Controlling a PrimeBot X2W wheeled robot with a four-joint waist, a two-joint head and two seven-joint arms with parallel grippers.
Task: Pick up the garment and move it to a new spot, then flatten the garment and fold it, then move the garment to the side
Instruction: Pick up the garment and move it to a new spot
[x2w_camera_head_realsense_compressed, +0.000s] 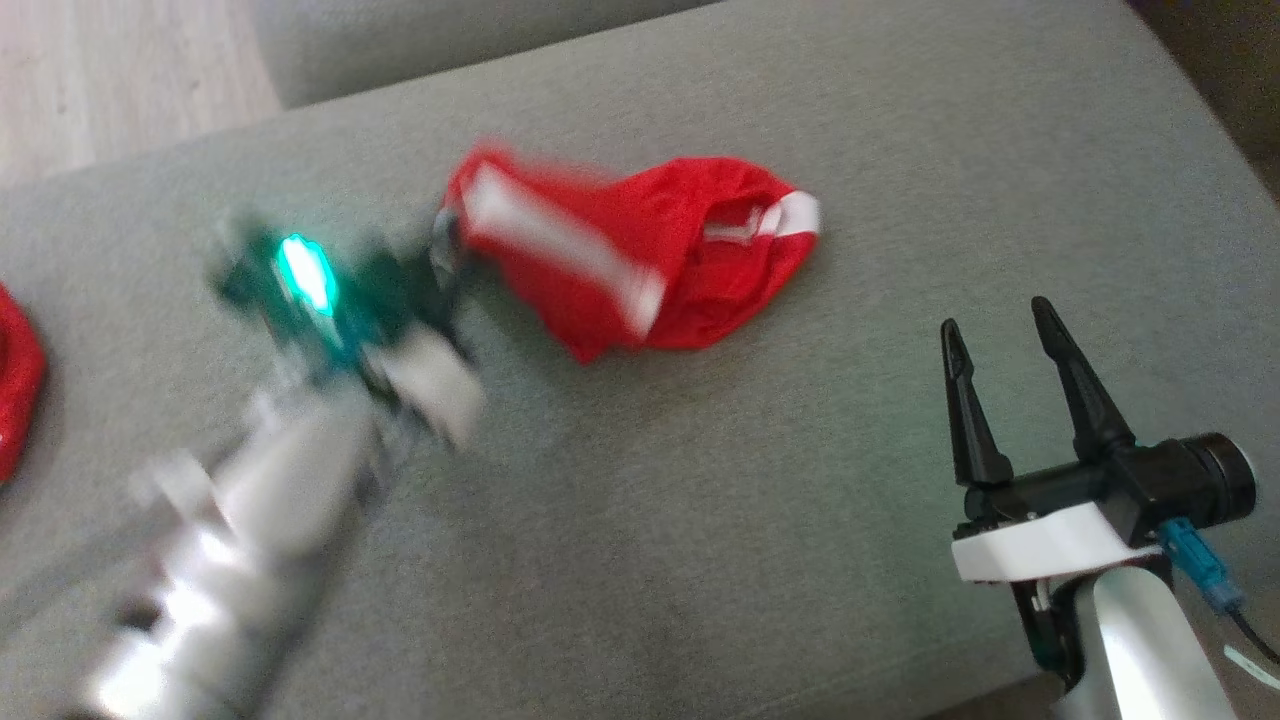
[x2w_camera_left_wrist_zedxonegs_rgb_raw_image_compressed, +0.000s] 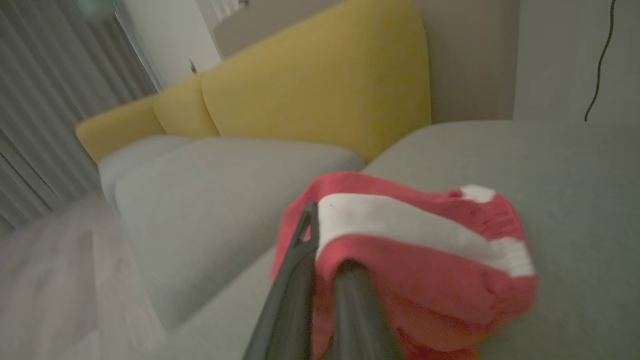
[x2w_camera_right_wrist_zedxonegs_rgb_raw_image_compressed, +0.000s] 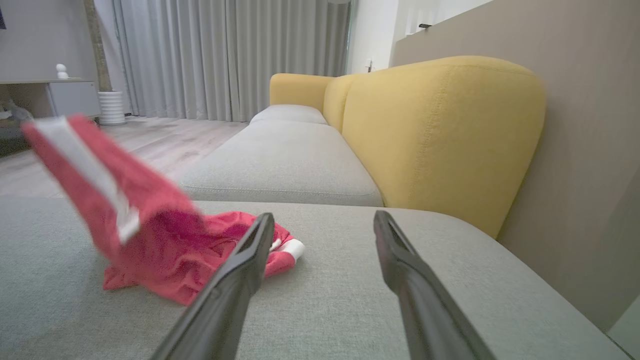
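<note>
The garment (x2w_camera_head_realsense_compressed: 640, 260) is red with white stripes and lies crumpled on the grey sofa cushion (x2w_camera_head_realsense_compressed: 700, 520). My left gripper (x2w_camera_head_realsense_compressed: 450, 245), blurred by motion, is shut on the garment's left edge and holds that end raised. In the left wrist view the garment (x2w_camera_left_wrist_zedxonegs_rgb_raw_image_compressed: 415, 260) drapes over the two closed fingers (x2w_camera_left_wrist_zedxonegs_rgb_raw_image_compressed: 295, 280). The right wrist view shows the lifted end of the garment (x2w_camera_right_wrist_zedxonegs_rgb_raw_image_compressed: 125, 210) at the left, the rest resting on the cushion. My right gripper (x2w_camera_head_realsense_compressed: 995, 335) stands open at the lower right, well apart from the garment, with nothing between its fingers (x2w_camera_right_wrist_zedxonegs_rgb_raw_image_compressed: 395, 260).
Another red item (x2w_camera_head_realsense_compressed: 15, 390) lies at the cushion's left edge. Yellow backrests (x2w_camera_right_wrist_zedxonegs_rgb_raw_image_compressed: 435, 135) rise behind the seat, and a second grey cushion (x2w_camera_right_wrist_zedxonegs_rgb_raw_image_compressed: 285, 170) continues beyond. Wooden floor (x2w_camera_head_realsense_compressed: 110, 70) lies past the far left corner. Curtains (x2w_camera_right_wrist_zedxonegs_rgb_raw_image_compressed: 225, 55) and a white cabinet (x2w_camera_right_wrist_zedxonegs_rgb_raw_image_compressed: 75, 97) stand further off.
</note>
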